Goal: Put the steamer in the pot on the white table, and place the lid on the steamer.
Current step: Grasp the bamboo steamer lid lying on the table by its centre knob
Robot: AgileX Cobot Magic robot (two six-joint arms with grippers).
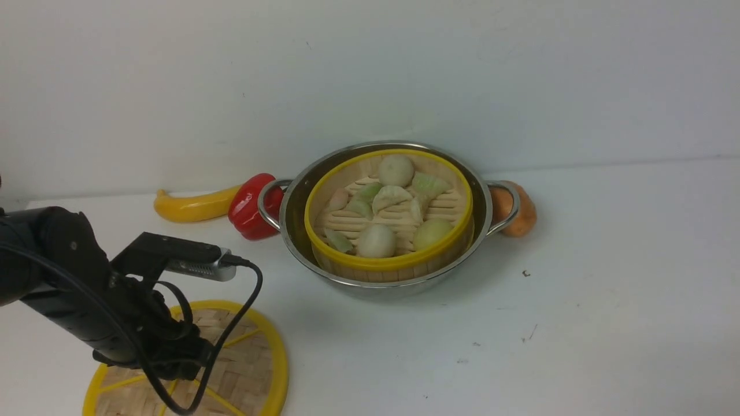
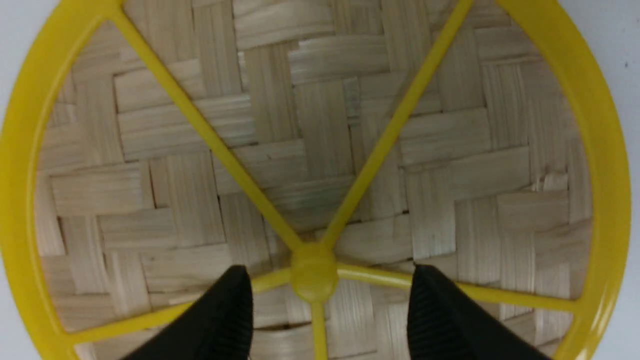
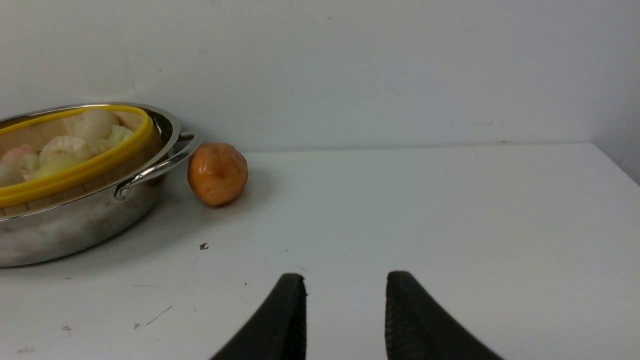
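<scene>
Front view hides the left gripper (image 2: 331, 275) itself, Mo: the left arm (image 1: 63, 271) and its cable cover it, above the lid (image 1: 245, 358), which lies flat on the white table (image 1: 578, 323) and is cut off by the bottom edge.

Left wrist view settles that, Ana. The two fingers stand apart, one on each side of the lid's central knob (image 2: 313, 270), gripping nothing. Whether they touch the weave I cannot tell.

And the steamer (image 1: 388, 264)?

Seated inside the pot (image 1: 370, 286), uncovered, dumplings and buns showing.

The right gripper (image 3: 345, 290) is outside the front picture.

Only its own wrist view shows it: fingers apart, nothing between them, over the table. That view crops the pot, yet shows whole the orange fruit (image 3: 217, 174) that the pot's handle half hides from the front.
</scene>
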